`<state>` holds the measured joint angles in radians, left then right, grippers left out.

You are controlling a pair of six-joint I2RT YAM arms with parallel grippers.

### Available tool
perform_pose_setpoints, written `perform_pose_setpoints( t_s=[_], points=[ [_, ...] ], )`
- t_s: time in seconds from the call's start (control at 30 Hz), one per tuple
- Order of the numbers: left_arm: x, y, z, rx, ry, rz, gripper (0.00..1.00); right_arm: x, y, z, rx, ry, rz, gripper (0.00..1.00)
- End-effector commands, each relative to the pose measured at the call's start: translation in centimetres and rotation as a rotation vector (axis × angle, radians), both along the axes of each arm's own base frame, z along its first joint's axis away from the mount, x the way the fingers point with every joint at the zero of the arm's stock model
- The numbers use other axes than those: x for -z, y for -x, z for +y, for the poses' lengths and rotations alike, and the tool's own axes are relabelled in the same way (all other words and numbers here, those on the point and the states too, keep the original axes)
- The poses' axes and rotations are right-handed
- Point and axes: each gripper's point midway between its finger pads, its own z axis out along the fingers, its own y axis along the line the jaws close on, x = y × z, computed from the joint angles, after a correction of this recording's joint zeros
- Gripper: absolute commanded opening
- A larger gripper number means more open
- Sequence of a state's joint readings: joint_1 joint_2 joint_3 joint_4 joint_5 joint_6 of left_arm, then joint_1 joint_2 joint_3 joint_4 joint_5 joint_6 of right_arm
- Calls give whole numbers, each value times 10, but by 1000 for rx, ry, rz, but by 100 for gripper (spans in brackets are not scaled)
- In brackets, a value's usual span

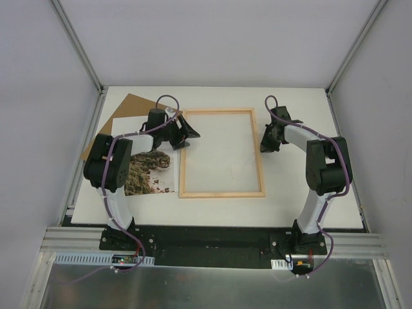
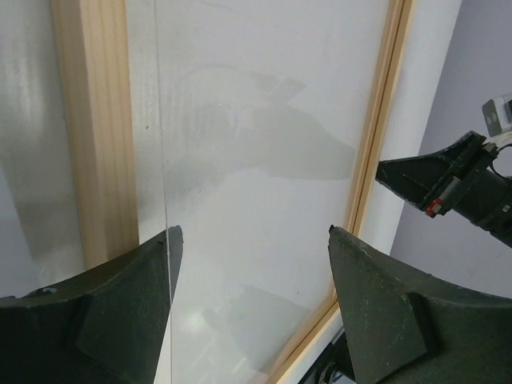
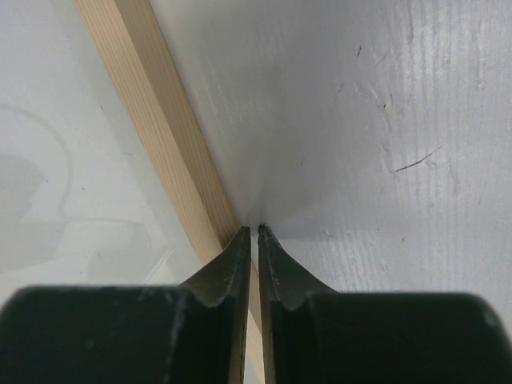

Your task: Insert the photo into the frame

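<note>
The light wood frame (image 1: 222, 193) lies flat mid-table with its clear pane (image 1: 222, 151) inside. The photo (image 1: 151, 172) lies picture side up to the frame's left, partly under my left arm. My left gripper (image 1: 190, 136) is open and empty, over the frame's upper left rail. In the left wrist view its jaws (image 2: 252, 232) stand wide apart above the left rail (image 2: 96, 136) and pane. My right gripper (image 1: 265, 147) is shut, with its tips (image 3: 254, 230) on the table against the outer edge of the right rail (image 3: 152, 112).
A brown backing board (image 1: 132, 104) lies at the back left, partly under the photo. Bare white table (image 1: 302, 193) lies right of the frame. Grey walls and metal posts enclose the table on three sides. The right gripper shows in the left wrist view (image 2: 448, 180).
</note>
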<state>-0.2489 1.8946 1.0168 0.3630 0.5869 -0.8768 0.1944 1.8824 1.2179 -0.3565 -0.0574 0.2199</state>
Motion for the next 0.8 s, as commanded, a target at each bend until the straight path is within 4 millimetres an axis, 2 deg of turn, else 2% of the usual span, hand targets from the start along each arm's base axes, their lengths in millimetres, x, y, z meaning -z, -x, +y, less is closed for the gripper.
perform_pose_setpoints(
  t_s=[0.0,0.47,0.6,0.77],
  points=[
    [-22,-8,15,-21,-100,-69,73,-9,-1,3,-15,-10,-9,10],
    [-23,-2,55,-100,-302,-69,72,-13,1,-1,-7,-15,-19,10],
    [-20,5,56,-89,-321,-51,67,-14,1,-1,-6,-17,-20,10],
    [-11,21,53,-66,-399,-32,56,-16,2,0,-8,-21,-22,11]
  ],
)
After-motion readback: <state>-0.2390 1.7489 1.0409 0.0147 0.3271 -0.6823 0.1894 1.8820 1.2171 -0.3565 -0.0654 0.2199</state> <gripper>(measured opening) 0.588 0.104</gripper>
